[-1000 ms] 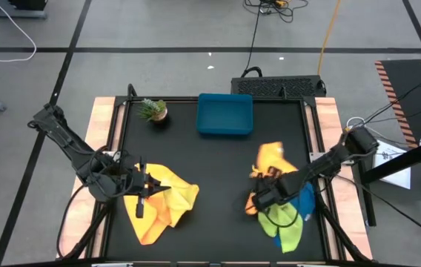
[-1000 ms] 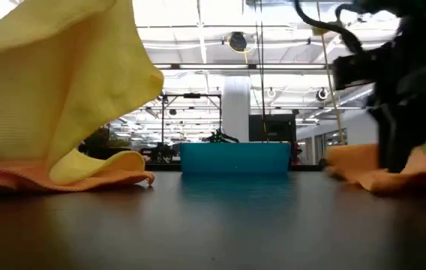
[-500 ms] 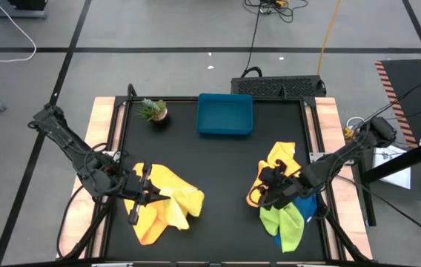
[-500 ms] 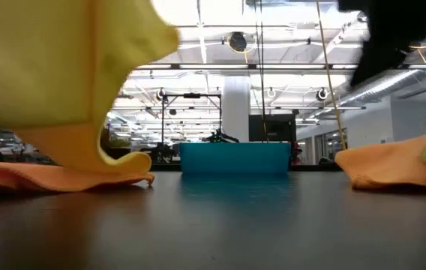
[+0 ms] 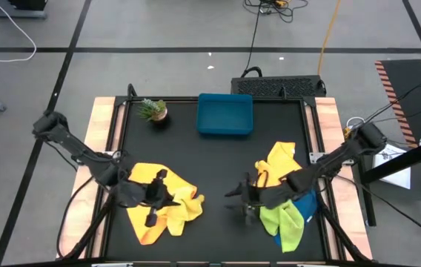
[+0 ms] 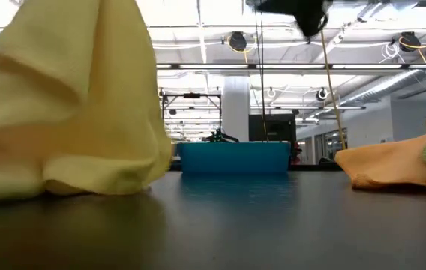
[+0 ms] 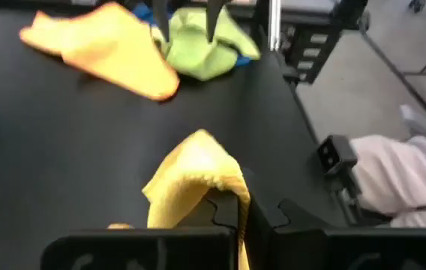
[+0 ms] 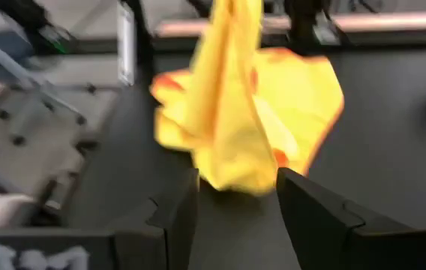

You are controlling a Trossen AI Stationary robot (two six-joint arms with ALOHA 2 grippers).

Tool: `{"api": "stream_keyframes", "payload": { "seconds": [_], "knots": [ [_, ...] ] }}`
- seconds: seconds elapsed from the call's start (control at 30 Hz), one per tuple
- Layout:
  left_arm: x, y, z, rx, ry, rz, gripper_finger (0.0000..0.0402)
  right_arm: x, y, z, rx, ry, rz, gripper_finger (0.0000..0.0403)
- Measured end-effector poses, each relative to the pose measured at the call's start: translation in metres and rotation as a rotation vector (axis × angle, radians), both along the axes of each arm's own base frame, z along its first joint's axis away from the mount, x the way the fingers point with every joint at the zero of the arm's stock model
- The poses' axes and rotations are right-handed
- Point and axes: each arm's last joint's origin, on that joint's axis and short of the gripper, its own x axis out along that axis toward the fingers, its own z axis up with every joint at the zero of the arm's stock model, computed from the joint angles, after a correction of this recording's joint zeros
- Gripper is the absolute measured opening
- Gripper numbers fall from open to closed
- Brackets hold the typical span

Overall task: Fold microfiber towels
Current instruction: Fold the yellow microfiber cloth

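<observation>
**Yellow cloth pinched by the left claw, right claw spread and empty**

Yellow microfiber cloth (image 7: 198, 180) is the nearest thing to the left gripper (image 5: 153, 202). The two fingers of this claw are pressed together on a fold of it, so the cloth rises in a peak directly from the fingertips. In the low view the same cloth (image 6: 70, 112) hangs like a tall curtain over the black table (image 5: 218, 163). Directly under the left claw lies an orange cloth (image 5: 145, 226), and the yellow one partly covers it.

Farther from the left claw, across a bare strip of the table, is the right gripper (image 5: 243, 202). Its fingers (image 8: 174, 217) stand apart and nothing is between them; this claw hangs above the bare table surface, and it faces the yellow and orange cloths of the left side.

Just behind the right claw, towards its own arm, lies the second heap. The lime green cloth (image 5: 284, 222) is nearest to it, a blue cloth (image 5: 308, 204) shows at the edge beside the green one, and a second orange cloth (image 5: 277, 159) lies a little farther, towards the far side of the table.

Well apart from both claws, at the far edge of the table, stands the blue tray (image 5: 225, 115). Beside it stands a small potted plant (image 5: 153, 111).
</observation>
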Motion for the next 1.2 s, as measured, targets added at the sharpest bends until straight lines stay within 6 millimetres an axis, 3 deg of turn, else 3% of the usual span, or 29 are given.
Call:
{"api": "stream_keyframes", "payload": {
  "seconds": [0.2, 0.33, 0.53, 0.7, 0.93, 1.2],
  "knots": [
    [0.008, 0.007, -0.004, -0.002, 0.015, 0.022, 0.0008, 0.027, -0.012, -0.043, -0.031, 0.066, -0.069, 0.0185],
    [0.009, 0.008, -0.003, -0.004, 0.011, 0.026, 0.0003, 0.041, -0.028, -0.06, -0.027, 0.09, -0.11, 0.0199],
    [0.009, 0.008, -0.003, -0.001, 0.013, 0.025, 0.0009, 0.062, -0.05, -0.083, 0.104, 0.091, -0.022, 0.021],
    [0.009, 0.008, -0.003, -0.003, 0.012, 0.026, 0.0004, 0.073, -0.057, -0.103, 0.181, 0.063, 0.049, 0.021],
    [0.009, 0.008, -0.003, -0.003, 0.011, 0.026, 0.0003, 0.08, -0.06, -0.12, 0.191, 0.023, 0.045, 0.021],
    [0.009, 0.008, -0.002, -0.009, 0.001, 0.026, 0.0004, 0.081, -0.062, -0.12, 0.189, 0.016, 0.034, 0.0191]
  ]
}}
